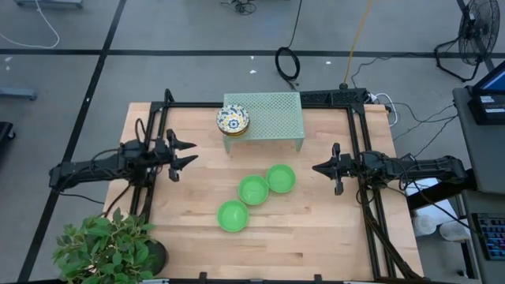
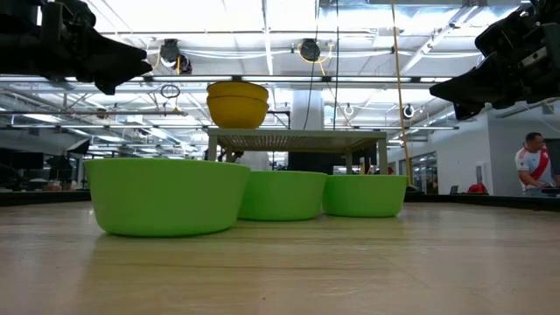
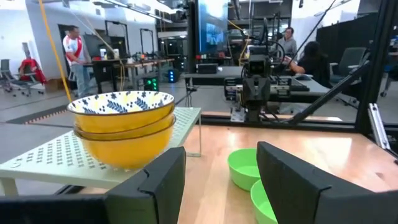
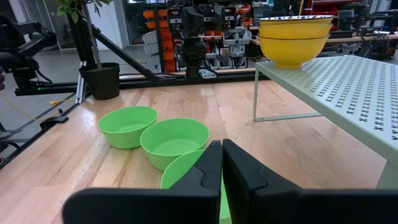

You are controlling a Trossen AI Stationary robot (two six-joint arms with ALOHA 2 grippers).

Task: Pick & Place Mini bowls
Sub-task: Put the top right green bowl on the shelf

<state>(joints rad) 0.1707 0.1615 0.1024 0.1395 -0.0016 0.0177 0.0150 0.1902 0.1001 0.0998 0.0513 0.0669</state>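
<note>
On the mesh rack (image 1: 272, 117) sits the patterned bowl stack (image 1: 233, 120); three green bowls (image 1: 253, 189) lie on the surface (image 1: 316, 229), touching in a row. Left gripper (image 1: 189, 153) fingers spread, empty; right gripper (image 1: 317, 168) fingers closed, empty. Risks: a grab lifts several nested bowls, or nudges neighbouring green ones.

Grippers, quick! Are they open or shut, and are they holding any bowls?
Left gripper: open, holding nothing, raised above the table's left side.
Right gripper: shut, holding nothing, raised at the right side.
</note>
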